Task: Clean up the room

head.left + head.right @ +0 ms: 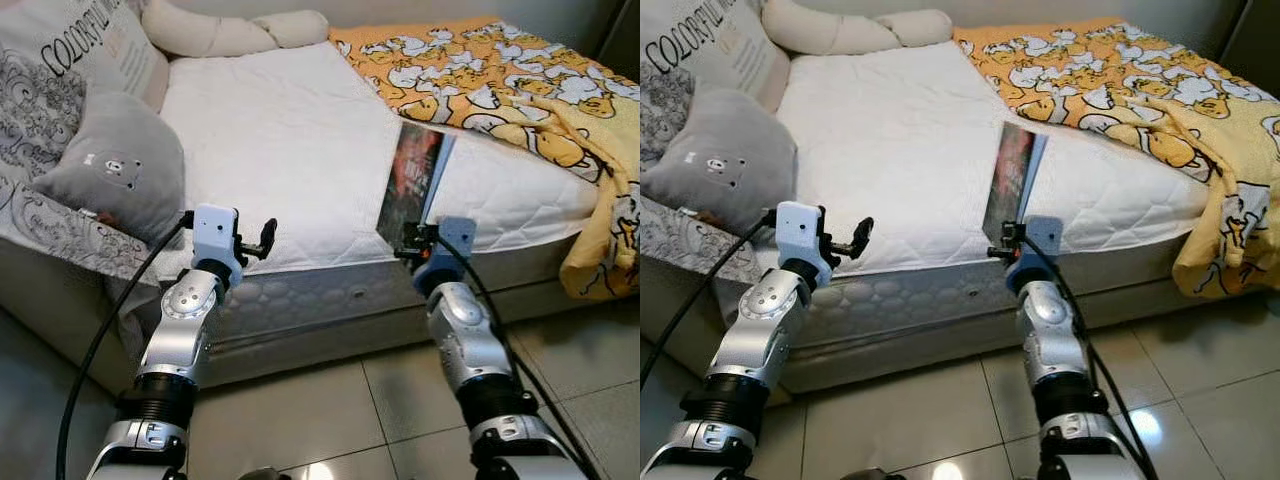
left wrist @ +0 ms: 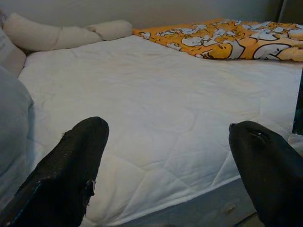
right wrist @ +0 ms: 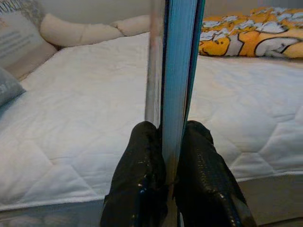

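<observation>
A bedroom with grey floor tiles and a bed under a white quilted mattress cover. At the bed's front edge, near its middle, the right pincer is clamped on the lower edge of a thin dark-covered book with blue page edges, held upright. It looks light, stiff and glossy, so probably slippery; a hold nearer the spine seems safer. The left pincer hovers apart, carrying nothing
</observation>
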You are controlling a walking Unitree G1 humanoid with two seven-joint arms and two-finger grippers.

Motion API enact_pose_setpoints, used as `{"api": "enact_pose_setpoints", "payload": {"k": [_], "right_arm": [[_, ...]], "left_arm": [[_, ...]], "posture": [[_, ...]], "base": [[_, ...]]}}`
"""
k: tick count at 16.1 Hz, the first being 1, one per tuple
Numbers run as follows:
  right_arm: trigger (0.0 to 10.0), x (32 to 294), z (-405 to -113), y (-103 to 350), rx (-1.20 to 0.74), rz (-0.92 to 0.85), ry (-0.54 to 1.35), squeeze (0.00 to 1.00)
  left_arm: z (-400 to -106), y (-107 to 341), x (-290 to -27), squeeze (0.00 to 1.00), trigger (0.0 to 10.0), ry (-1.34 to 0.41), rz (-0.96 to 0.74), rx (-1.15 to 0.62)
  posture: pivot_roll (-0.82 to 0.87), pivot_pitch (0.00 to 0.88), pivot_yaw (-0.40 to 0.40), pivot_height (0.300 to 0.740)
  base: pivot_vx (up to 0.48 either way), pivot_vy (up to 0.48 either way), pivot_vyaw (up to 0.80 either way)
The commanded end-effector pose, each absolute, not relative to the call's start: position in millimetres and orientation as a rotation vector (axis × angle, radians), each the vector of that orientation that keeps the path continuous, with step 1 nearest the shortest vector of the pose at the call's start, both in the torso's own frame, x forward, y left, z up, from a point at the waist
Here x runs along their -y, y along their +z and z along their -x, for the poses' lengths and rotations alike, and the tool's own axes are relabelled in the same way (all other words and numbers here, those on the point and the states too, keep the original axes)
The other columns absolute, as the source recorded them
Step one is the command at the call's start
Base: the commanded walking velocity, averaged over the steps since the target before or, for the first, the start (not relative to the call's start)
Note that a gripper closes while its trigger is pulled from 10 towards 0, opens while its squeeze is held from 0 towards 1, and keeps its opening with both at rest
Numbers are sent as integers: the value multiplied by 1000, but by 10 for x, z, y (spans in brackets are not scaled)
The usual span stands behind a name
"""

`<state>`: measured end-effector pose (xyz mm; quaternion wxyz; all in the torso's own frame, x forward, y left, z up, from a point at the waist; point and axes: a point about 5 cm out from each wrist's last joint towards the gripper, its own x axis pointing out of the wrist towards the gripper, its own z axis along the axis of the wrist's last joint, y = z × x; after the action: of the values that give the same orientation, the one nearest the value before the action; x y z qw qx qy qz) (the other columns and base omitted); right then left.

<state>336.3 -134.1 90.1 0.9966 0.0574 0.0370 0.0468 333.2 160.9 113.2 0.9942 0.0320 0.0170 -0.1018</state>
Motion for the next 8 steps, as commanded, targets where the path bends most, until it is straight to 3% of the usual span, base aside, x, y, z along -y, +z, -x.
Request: {"api": "enact_pose_setpoints", "payload": {"k": [1, 6, 8], "right_arm": [[10000, 1276, -3417, 1063, -10, -73, 131, 0], [10000, 1231, -3421, 1068, -16, -68, 149, 0], [10000, 1241, -3427, 1077, -14, -69, 142, 0]], "left_arm": [[-3338, 1165, -1613, 0, 10000, -211, -64, -21], [-3345, 1184, -1608, 0, 10000, -215, -55, -21], [-3345, 1187, -1596, 0, 10000, -221, -50, -21]], "posture": [[-39, 0, 53, 740], [-39, 0, 53, 740], [-39, 0, 53, 740]], "base": [[300, 0, 800], [341, 0, 800], [351, 0, 0]]}}
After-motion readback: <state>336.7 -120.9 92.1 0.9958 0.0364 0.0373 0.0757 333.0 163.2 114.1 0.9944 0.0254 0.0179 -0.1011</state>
